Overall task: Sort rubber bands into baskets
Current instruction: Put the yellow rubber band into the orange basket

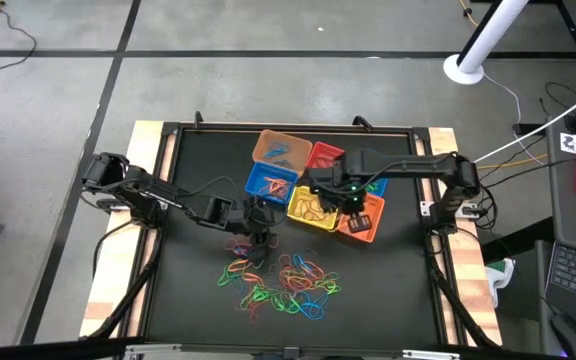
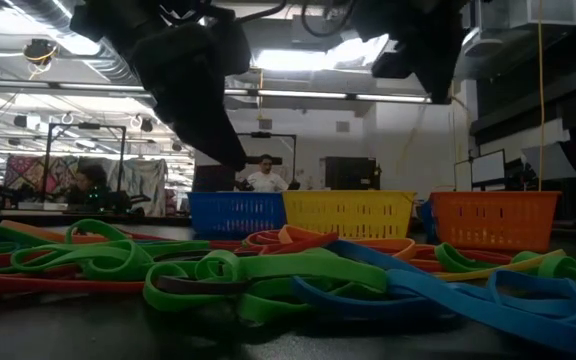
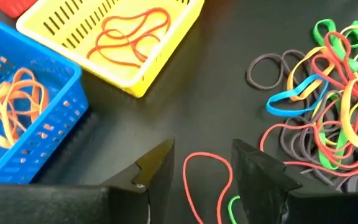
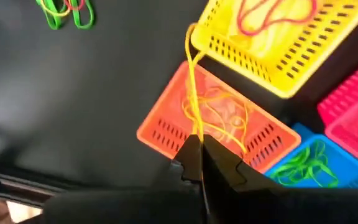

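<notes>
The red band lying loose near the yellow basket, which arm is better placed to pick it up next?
Left. Its open gripper straddles the red band on the mat, while the right gripper is shut on a yellow band above the orange basket.

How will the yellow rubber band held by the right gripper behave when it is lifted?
Probably floppy: the yellow rubber band hangs as a thin, long strand from the right gripper. It looks very light. It may snag, since it trails over the rim of the yellow basket above the orange basket.
</notes>
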